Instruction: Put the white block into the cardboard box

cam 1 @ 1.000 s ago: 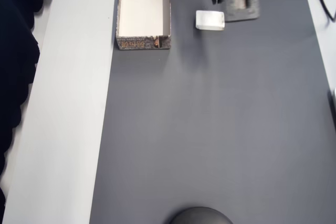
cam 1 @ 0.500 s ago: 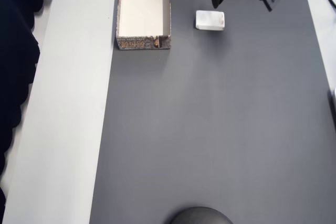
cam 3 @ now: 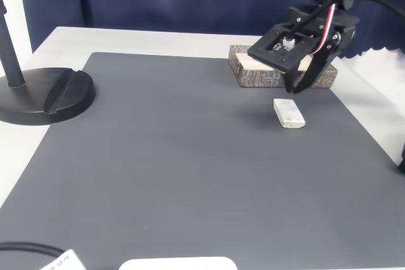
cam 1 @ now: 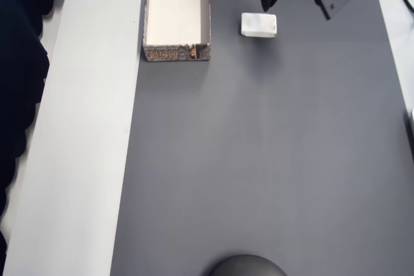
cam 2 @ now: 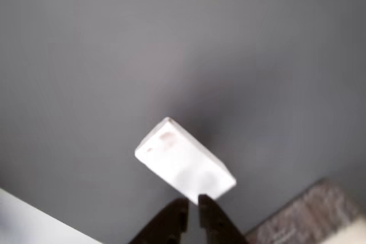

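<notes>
Sitting in the upper left of the overhead view, the cardboard box point(cam 1: 176, 14) is open and waiting — the white block point(cam 1: 259, 24) lies flat on the grey mat point(cam 1: 259, 159) just right of it. The gripper point(cam 1: 266, 3) hovers over the block's top edge, fingers pinched nearly together, holding nothing. I'd spread them first, then drop down squarely across the block's short sides.
</notes>
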{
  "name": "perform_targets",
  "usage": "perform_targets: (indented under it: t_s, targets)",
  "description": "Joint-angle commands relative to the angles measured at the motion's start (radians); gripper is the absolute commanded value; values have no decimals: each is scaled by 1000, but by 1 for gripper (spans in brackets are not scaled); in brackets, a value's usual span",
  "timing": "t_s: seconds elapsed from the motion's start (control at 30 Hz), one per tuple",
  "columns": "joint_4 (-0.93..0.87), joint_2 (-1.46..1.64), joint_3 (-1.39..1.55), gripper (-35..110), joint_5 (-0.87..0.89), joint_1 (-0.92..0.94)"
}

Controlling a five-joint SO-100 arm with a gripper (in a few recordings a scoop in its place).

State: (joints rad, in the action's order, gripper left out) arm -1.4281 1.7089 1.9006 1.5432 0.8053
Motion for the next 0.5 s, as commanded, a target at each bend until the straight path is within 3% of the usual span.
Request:
perform_targets:
  t_s: [0.0,0.23,0.47]
  targets:
    - [-21,2,-60,-2,262,29]
    - [-46,-20,-41,-2,627,67]
    - [-48,-21,-49,-1,810,69]
